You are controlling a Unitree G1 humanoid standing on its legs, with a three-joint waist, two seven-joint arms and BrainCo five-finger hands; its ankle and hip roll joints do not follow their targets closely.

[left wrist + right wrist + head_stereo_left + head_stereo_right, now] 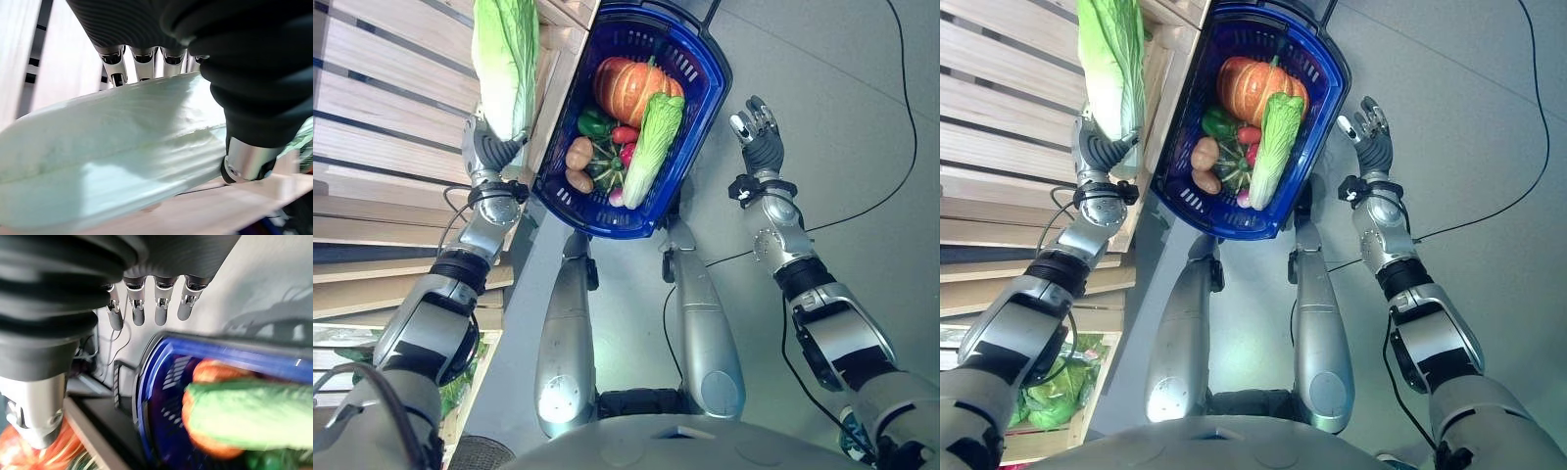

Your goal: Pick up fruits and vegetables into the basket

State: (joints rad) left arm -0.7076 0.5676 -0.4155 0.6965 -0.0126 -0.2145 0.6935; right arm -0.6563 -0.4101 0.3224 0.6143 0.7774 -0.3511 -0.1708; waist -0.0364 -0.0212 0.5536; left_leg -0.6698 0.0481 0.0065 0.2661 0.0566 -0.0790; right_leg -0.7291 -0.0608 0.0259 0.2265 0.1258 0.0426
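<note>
Up at the wooden shelf (372, 108), the left hand (491, 147) has its fingers and thumb curled round a napa cabbage (506, 59), held just left of the blue basket (700, 108). Inside the basket lie a pumpkin (626, 88), another cabbage (651, 142), a green pepper (594, 123) and potatoes (578, 154). Right of the basket, the right hand (759, 132) hangs with relaxed fingers, empty.

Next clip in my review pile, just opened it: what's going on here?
The robot's left hand is closed around a napa cabbage, holding it over the wooden slatted shelf beside the blue basket. The basket already holds a pumpkin, another napa cabbage, a green pepper, potatoes and some red pieces. The right hand hangs open and empty over the floor beside the basket.
</note>
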